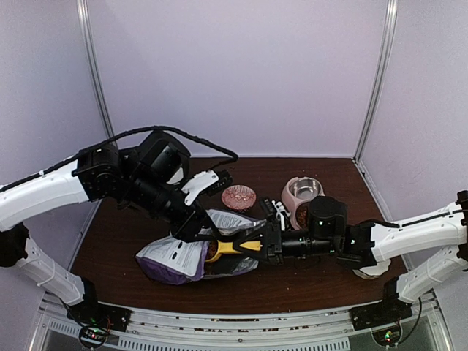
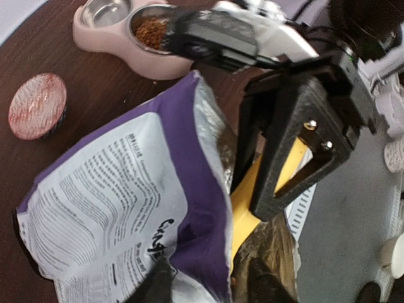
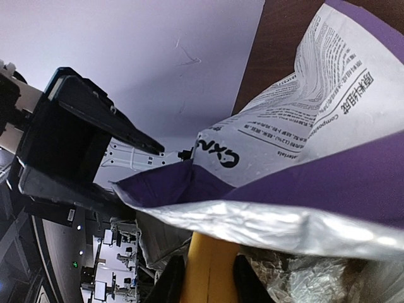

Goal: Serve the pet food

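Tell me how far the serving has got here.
Done: one feeder bowl holds pet food. In hand: right jaws clamp the yellow scoop inside the purple bag, whose lip the left jaws are closing on. Left: carry this scoop out to the feeder; its other bowl is empty.

Bag [image 3: 303, 82], white back panel:
- large black letters, partly shown, seemingly "CXN"
- small print, one line starting "Compos…"
- Chinese characters near edge, "原料组成"
- remaining print too small to read

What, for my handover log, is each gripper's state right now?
Left gripper: closing on the bag.
Right gripper: shut on the scoop.
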